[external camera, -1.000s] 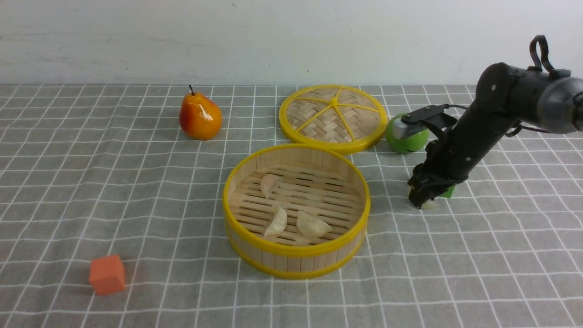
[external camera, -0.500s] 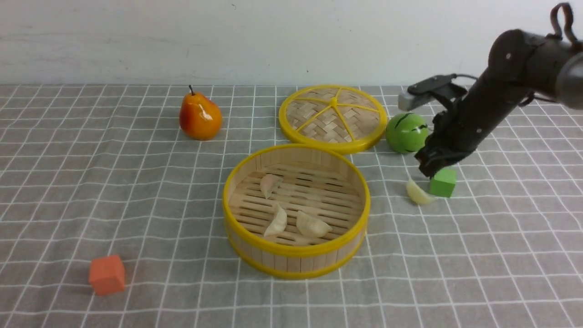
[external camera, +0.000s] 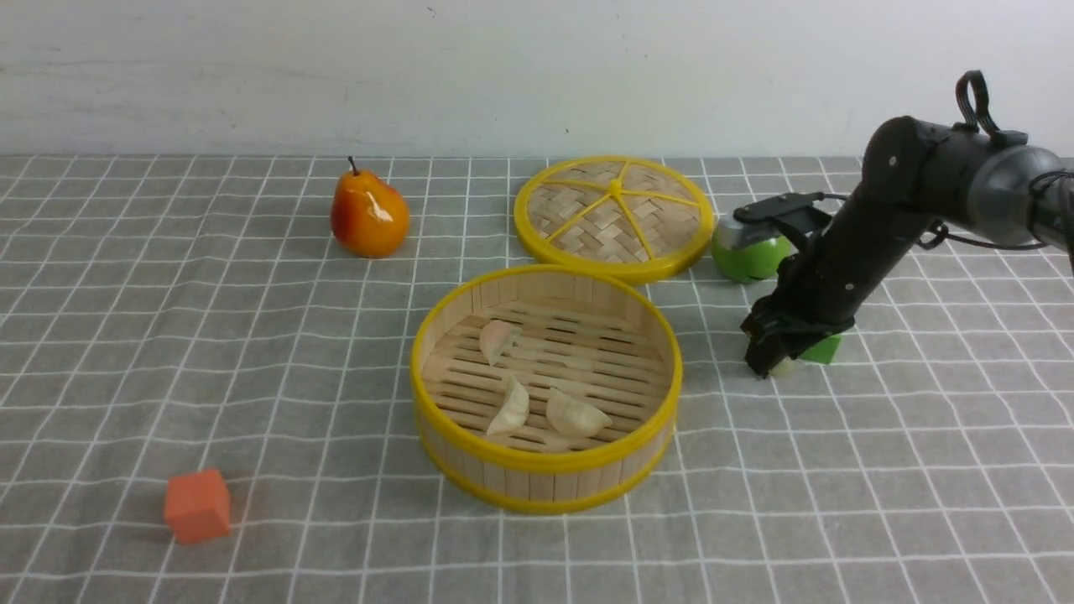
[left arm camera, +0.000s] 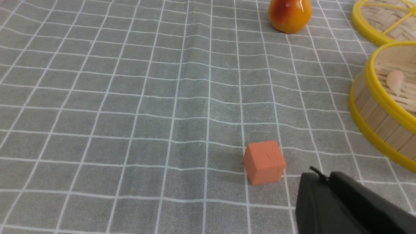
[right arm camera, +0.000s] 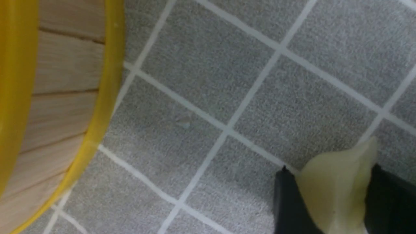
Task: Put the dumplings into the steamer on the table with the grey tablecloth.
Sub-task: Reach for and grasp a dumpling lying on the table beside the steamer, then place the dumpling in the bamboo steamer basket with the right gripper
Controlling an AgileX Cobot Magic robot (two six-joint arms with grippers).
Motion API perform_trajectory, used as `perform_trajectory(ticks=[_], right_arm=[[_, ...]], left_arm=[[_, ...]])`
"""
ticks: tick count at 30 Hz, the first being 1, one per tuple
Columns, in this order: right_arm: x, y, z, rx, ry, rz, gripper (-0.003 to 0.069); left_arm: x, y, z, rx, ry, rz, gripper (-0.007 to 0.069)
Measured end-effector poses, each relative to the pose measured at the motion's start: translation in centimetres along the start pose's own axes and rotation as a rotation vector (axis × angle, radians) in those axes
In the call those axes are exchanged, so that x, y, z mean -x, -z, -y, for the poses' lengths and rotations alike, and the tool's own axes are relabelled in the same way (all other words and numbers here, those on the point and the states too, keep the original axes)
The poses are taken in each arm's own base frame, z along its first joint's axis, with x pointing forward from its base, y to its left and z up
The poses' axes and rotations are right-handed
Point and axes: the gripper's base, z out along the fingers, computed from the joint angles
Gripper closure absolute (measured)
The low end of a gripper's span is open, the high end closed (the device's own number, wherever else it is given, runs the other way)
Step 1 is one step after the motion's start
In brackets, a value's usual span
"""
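Dumplings (external camera: 510, 407) first: where are they?

— You have three dumplings on the slats of the steamer (external camera: 537, 480), mid-tabletop (external camera: 923, 503). The fourth dumpling (right arm camera: 338, 191) lies on the grey tablecloth (external camera: 252, 335) at 3 o'clock from the steamer, just beside a green cube (external camera: 824, 350).

— And my jaws?

— From the front, your right arm (external camera: 847, 260) hides them and nearly all of that dumpling. Only your right wrist view shows the right jaws: they stand apart, one on either side of the dumpling, both meeting its edges. Whether they pinch it I cannot tell. The left jaws show only in your left wrist view, as one dark mass pressed together with no gap, near the orange cube (left arm camera: 264, 161). That cube sits at 8 o'clock from the steamer.

— What else does the front view give me?

— The lid (external camera: 612, 214) is at 12 o'clock just beyond the steamer, a green ball (external camera: 751, 262) at 2 o'clock and a pear (external camera: 367, 216) at 10 o'clock.
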Motion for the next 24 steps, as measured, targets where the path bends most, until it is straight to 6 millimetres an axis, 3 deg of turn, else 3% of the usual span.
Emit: perform_trajectory(ticks=[3,9,14,16,20,24], right_arm=[[0.1,0.1,0.0,0.002,-0.017,0.003,0.0400],[0.7,1.5,-0.7,0.048,-0.034,0.021,0.0404],[4.3,7.9,-5.2,0.240,0.017,0.284,0.0405],[5.3,8.5,-7.8,0.310,0.094,0.350,0.0405],[6.2,5.3,-12.2,0.380,0.220,0.357,0.0405],[6.1,0.4,-13.4,0.347,0.238,0.305,0.0405]], left_arm=[[0.0,0.0,0.0,0.000,0.000,0.000,0.0585],[0.0,0.0,0.0,0.000,0.000,0.000,0.0585],[0.0,0.0,0.0,-0.001,0.000,0.000,0.0585],[0.0,0.0,0.0,-0.001,0.000,0.000,0.0585],[0.0,0.0,0.0,-0.001,0.000,0.000,0.0585],[0.0,0.0,0.0,-0.001,0.000,0.000,0.0585]])
